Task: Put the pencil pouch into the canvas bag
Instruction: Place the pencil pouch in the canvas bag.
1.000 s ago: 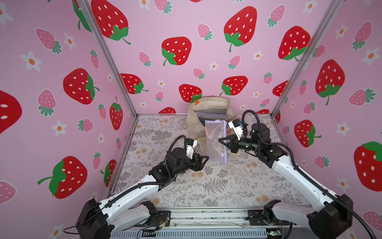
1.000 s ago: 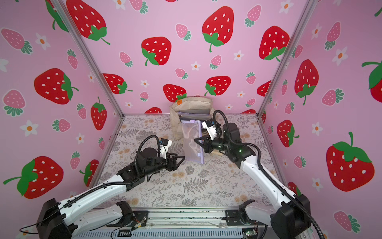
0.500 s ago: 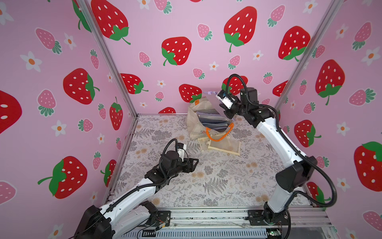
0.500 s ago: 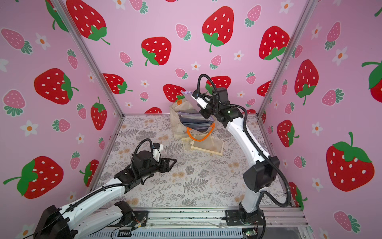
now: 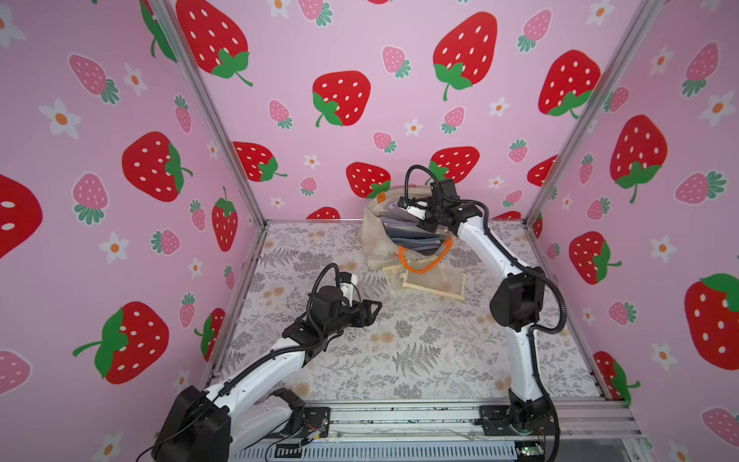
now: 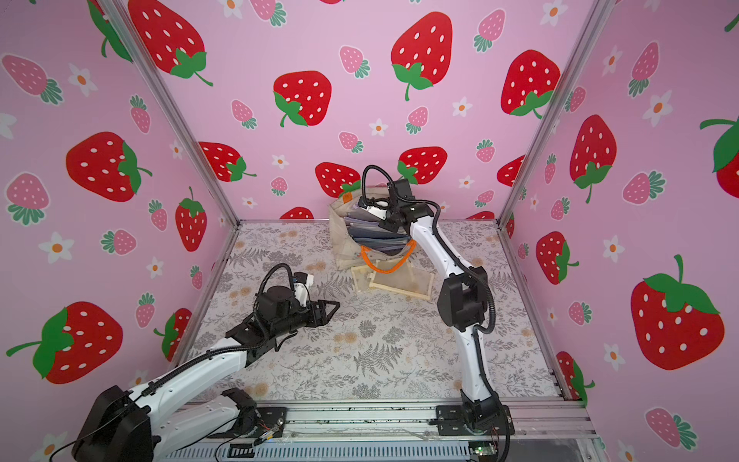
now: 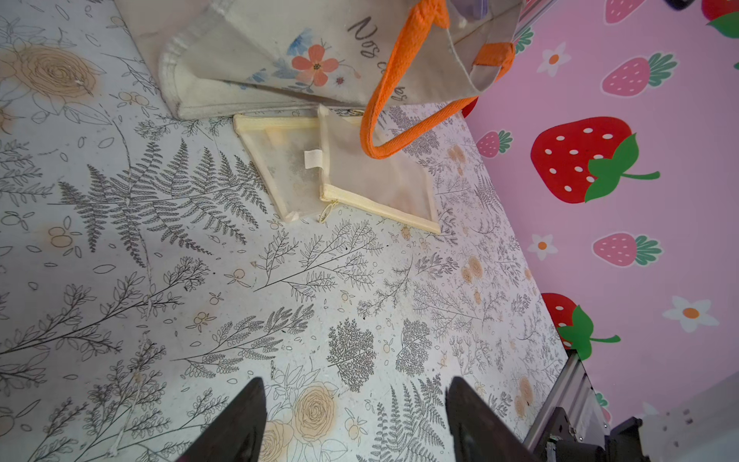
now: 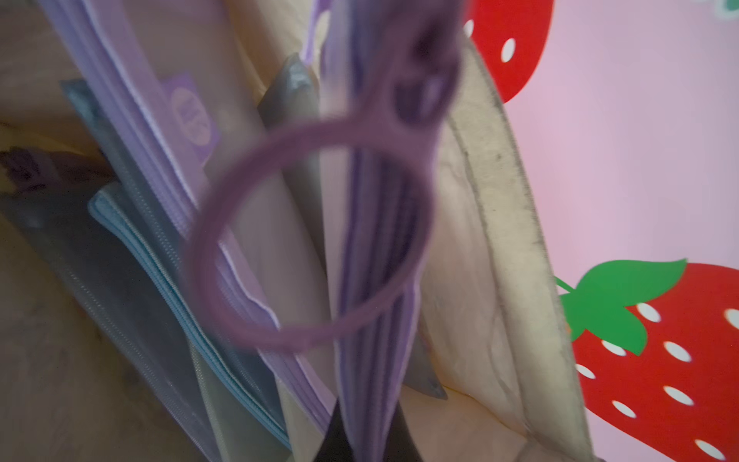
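There are two pincers, one canvas bag (image 5: pixel 374 244), and two cream mesh pouches (image 7: pixel 288 168) (image 7: pixel 380 176) that overlap flat on the table (image 7: pixel 360 288). Ahead of the left pincer (image 7: pixel 356 420) they lie against the bag's foot, under its hanging orange handle (image 7: pixel 396 100). That pincer hovers over the floral table with its jaws spread wide, holding and touching nothing. The right pincer (image 8: pixel 366 448) is at the bag's open mouth, its jaws clamped tight on the edge of a purple pencil pouch (image 8: pixel 368 280). The pouch runs straight out from the tips down into the bag, with its round ring pull (image 8: pixel 204 260) hanging loose. At least three more pouches stand packed beside it inside, one purple-zipped (image 8: pixel 160 100), one blue-zipped (image 8: pixel 180 300) and one grey (image 8: pixel 296 100).
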